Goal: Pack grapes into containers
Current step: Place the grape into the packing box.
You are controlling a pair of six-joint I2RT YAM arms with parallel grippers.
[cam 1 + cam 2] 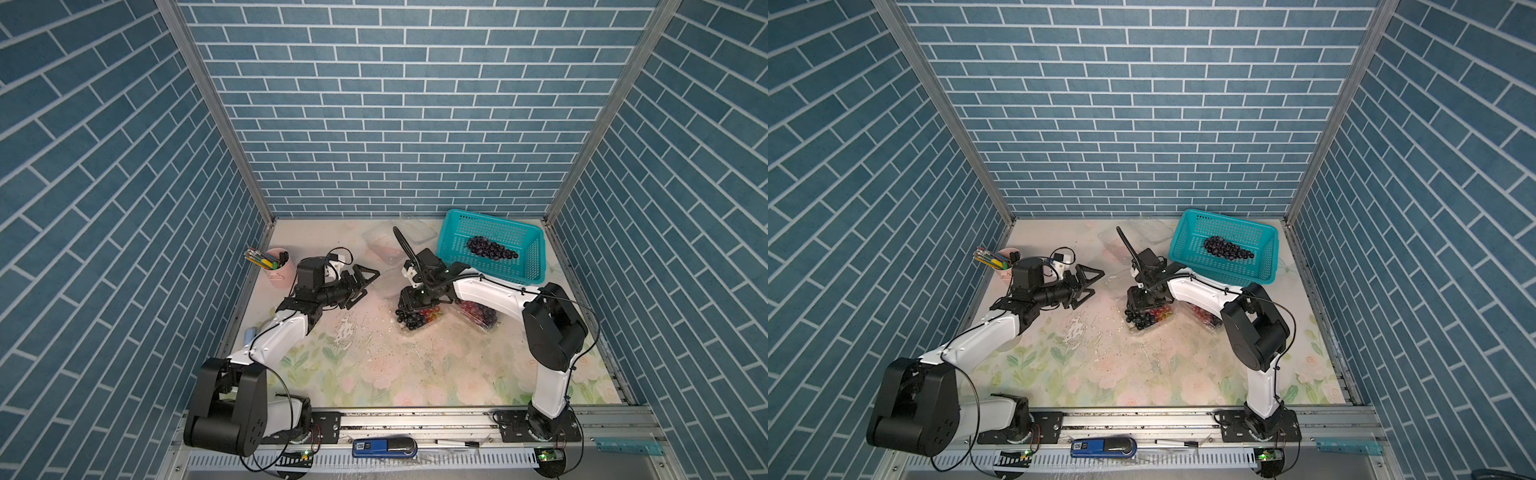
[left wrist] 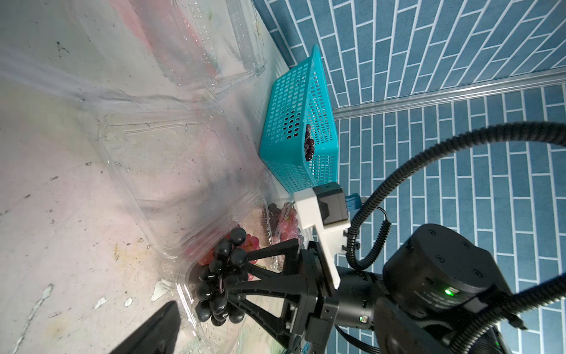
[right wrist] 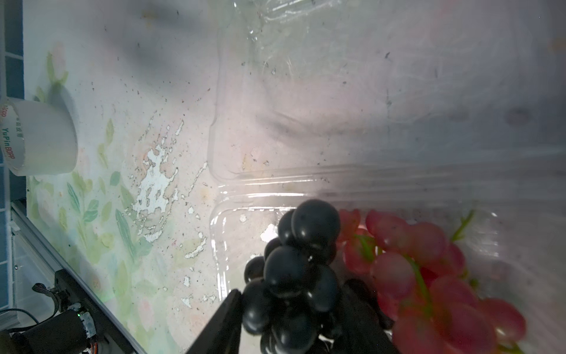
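Grapes sit in three spots. The right arm (image 1: 490, 291) comes in from the table's (image 1: 374, 365) right edge and bends at the elbow. Its wrist tips down, so the right gripper (image 2: 242, 274) points into a clear container (image 3: 216, 233) near the middle of the table. Its jaws stand partly apart on both sides of a black bunch (image 1: 409, 321). I cannot tell if they squeeze it.

The black bunch is at the container's left end, touching red grapes (image 3: 413, 260) inside. It seems to lie sideways across the fingers, but the view is crowded. Its berries are round, shiny and black.

The left arm (image 1: 278, 332) stretches low by the left edge. The left gripper (image 1: 372, 283) hangs wide apart with nothing in it, near the pink cup (image 1: 279, 270).

Another dark bunch (image 1: 492, 248) lies in the teal basket (image 1: 453, 245) by the back right corner, its long way along the back edge. A second container (image 1: 484, 331) sits just right of the first.
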